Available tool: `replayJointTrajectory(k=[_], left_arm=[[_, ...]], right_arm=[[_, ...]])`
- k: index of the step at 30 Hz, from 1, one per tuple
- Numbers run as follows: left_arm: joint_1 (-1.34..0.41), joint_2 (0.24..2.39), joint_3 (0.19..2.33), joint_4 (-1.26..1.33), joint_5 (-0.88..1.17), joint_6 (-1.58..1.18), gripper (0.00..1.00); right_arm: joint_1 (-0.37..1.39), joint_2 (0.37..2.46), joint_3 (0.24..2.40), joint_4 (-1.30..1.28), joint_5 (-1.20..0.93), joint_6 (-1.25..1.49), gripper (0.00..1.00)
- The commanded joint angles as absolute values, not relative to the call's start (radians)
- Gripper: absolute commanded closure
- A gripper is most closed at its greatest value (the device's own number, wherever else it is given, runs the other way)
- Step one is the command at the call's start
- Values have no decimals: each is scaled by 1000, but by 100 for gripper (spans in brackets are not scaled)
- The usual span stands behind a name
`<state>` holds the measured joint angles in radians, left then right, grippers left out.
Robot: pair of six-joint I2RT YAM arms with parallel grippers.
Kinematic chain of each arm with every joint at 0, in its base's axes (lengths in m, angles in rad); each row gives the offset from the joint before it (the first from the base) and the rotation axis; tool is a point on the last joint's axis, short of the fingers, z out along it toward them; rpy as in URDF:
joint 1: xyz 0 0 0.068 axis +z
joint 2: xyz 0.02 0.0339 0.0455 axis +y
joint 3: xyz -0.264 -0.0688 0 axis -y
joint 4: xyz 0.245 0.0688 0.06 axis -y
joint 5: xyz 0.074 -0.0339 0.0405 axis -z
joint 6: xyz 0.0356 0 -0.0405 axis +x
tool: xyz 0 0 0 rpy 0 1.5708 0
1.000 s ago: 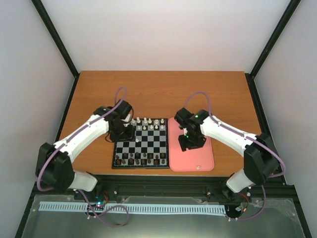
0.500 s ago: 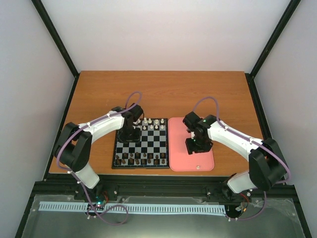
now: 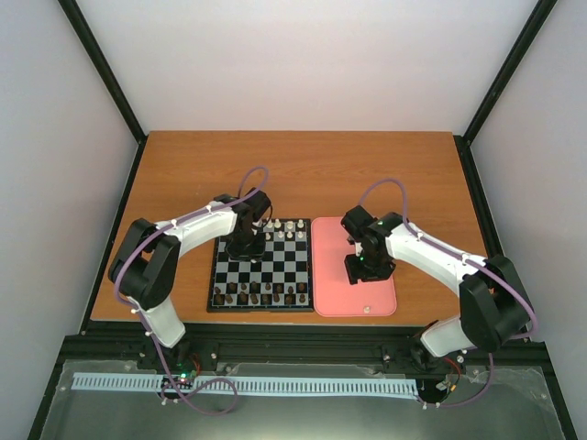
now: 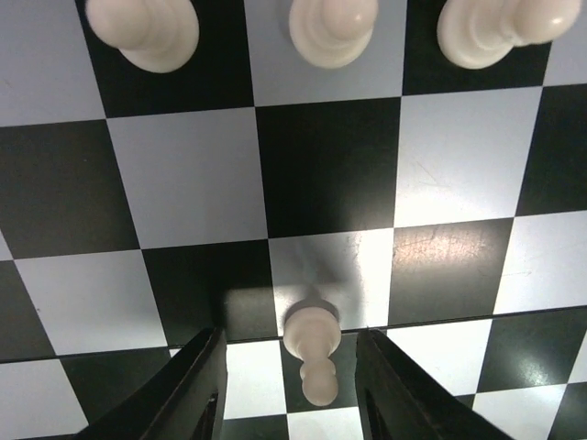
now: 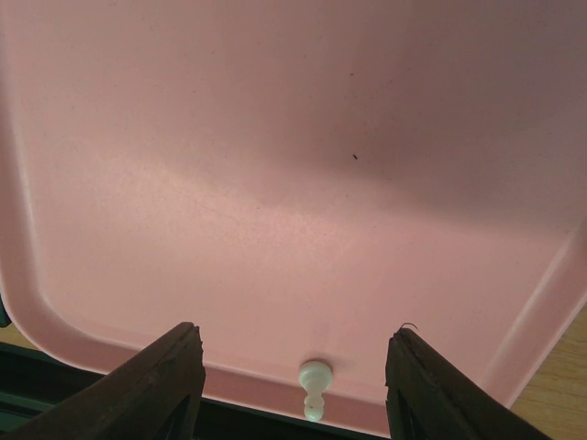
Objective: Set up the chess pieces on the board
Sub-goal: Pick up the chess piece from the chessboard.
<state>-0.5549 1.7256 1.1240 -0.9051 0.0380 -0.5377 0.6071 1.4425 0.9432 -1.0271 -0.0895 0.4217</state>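
The board (image 3: 275, 273) lies left of centre, with white chess pieces (image 3: 286, 225) along its far rows and dark brown pieces along the near row. My left gripper (image 3: 246, 246) is over the board's far left part. In the left wrist view it (image 4: 292, 385) is open around a white pawn (image 4: 312, 341) that stands on a pale square, apart from both fingers. My right gripper (image 3: 366, 268) hovers over the pink tray (image 3: 332, 284). In the right wrist view it (image 5: 293, 390) is open above a lone white pawn (image 5: 314, 389) by the tray's near rim.
Three more white pieces (image 4: 332, 27) stand in the row beyond the left gripper. The pink tray (image 5: 275, 183) is otherwise bare. The brown table (image 3: 303, 165) stretches beyond board and tray.
The left arm swung right onto the board's far left squares and settled there. The right gripper moved toward the near part of the tray.
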Motion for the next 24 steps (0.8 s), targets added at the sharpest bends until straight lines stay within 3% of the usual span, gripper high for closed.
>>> replayJointTrajectory(k=[1,4,8,12,24], left_arm=[[-566,1725,1154,-894,49,-546,60],[-566,1724,1152,-893,52,-546,61],[-566,1722,1151,-893,59,-550,76],[-567,1712,1145,-898,63,-549,83],[-566,1667,1133,-942,23,-556,92]], right_arm=[[592,1451,933,-1015,-87,404,45],[590,1456,933,-1013,-89,400,45],[589,1459,934,-1013,-89,399,45],[588,1459,930,-1010,-88,397,45],[588,1461,910,-994,-98,400,44]])
